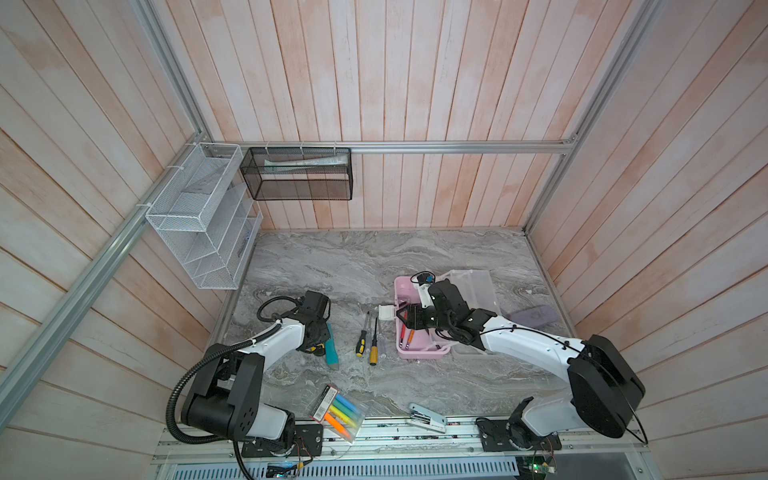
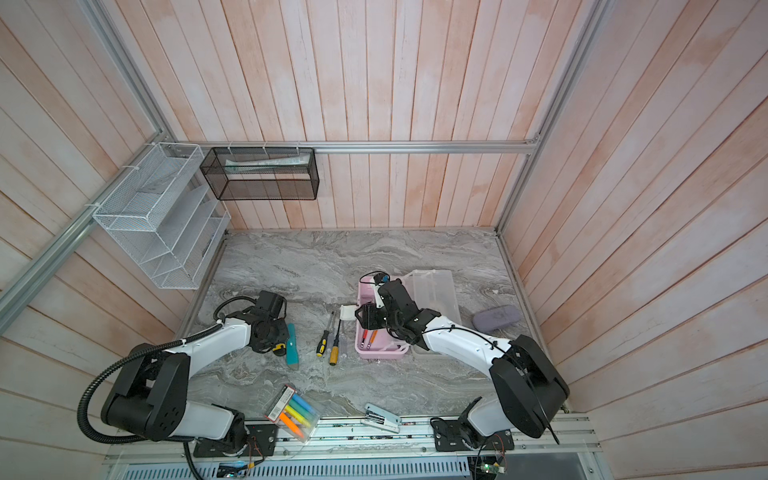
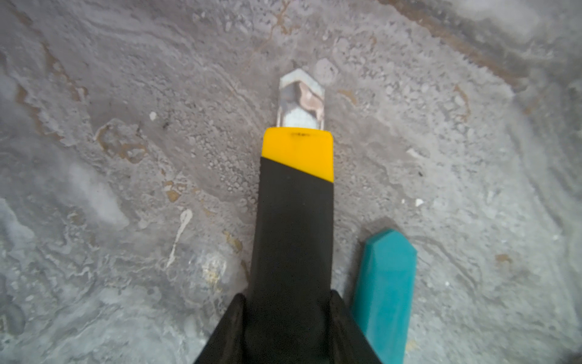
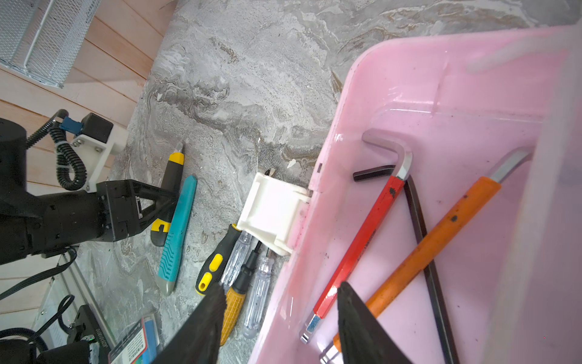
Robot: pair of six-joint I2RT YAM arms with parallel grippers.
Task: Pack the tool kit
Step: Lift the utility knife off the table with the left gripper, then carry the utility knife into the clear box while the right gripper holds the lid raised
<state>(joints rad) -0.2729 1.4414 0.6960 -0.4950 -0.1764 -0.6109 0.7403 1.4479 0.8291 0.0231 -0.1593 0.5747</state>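
Soft, even light fell from overhead, so the shadows under the arms on the marble tabletop [image 1: 374, 257] were short and faint. In both top views the wide lens bowed the wall planks [image 1: 415, 83] and rails outward toward the corners. In the left wrist view the yellow-and-black utility knife [image 3: 296, 205] was fairly sharp, its blade mirroring pink and white. The teal utility knife [image 3: 384, 283] was about as sharp, but the frame's corners were smeared. In the right wrist view the pink box [image 4: 441, 94] looked washed out, perhaps overexposed, and the right gripper [image 4: 282, 285] showed its fingers [image 4: 201, 331] as blurred dark wedges.
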